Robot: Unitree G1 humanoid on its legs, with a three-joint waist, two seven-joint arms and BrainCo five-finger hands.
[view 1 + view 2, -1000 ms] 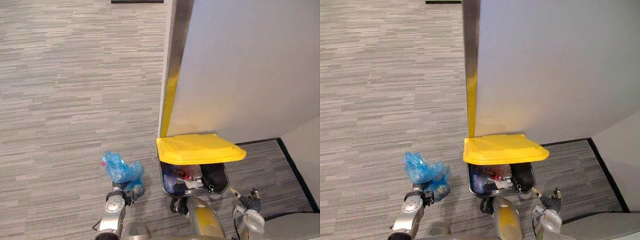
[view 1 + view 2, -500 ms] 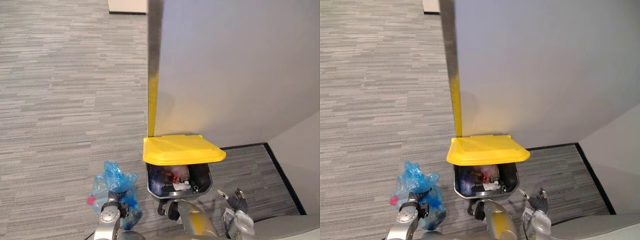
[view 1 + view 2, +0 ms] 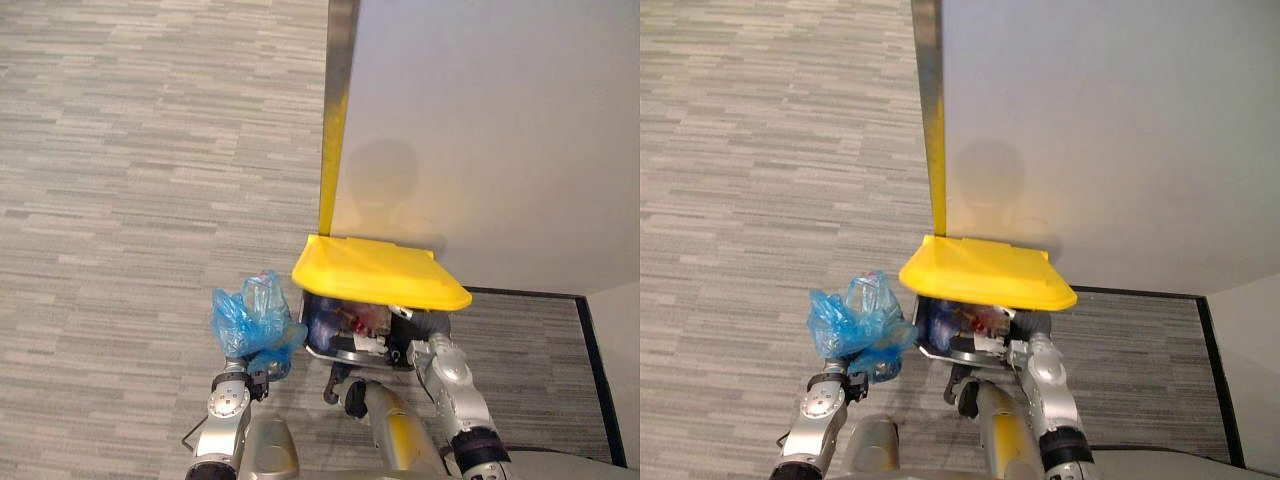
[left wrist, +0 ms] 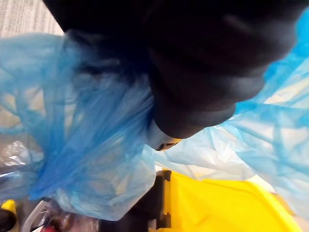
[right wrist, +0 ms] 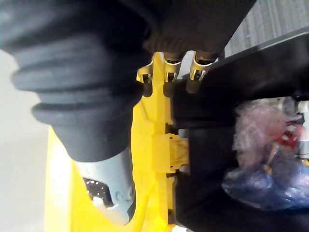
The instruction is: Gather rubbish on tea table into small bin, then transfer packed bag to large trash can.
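Holding the blue bag [image 3: 245, 318] raised, left robot hand [image 3: 252, 374] clamped round its neck, just beside the large trash can [image 3: 322, 348]. Right robot hand [image 3: 420, 353] sits under the propped-up yellow lid [image 3: 375, 272]; its fingers are spread open. Rubbish [image 3: 360, 322] inside the can.

Both eye views look steeply down from the head onto grey striped carpet [image 3: 150, 150], facing a pale wall [image 3: 500, 120]. They share the dark plastic trash can [image 3: 320, 345] under its flat yellow lid [image 3: 380, 272]. The left wrist view, very close, looks past a crumpled blue plastic bag [image 4: 91, 150] at that lid. The right wrist view hugs the lid's edge, facing into the can.
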